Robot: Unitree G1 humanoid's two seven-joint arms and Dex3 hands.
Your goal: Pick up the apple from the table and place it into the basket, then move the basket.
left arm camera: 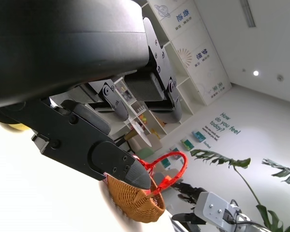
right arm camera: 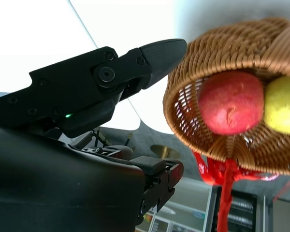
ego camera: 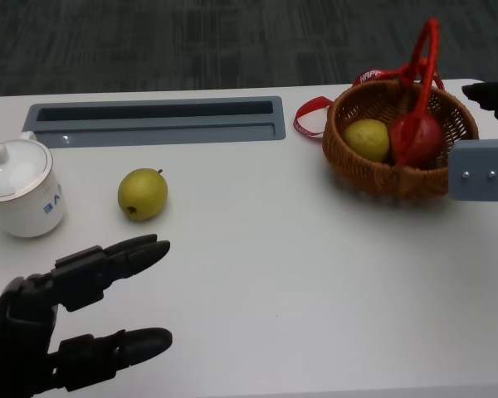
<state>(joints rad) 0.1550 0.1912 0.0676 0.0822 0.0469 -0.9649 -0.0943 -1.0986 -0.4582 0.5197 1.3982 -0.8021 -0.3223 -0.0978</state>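
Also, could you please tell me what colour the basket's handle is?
Red; the basket handle shows best in the head view.

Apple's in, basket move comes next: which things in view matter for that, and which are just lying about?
For the job: basket; red apple inside it; right hand beside the basket.

Lying about: pear on the table; yellow fruit in the basket; white lidded cup; left hand, holding nothing.
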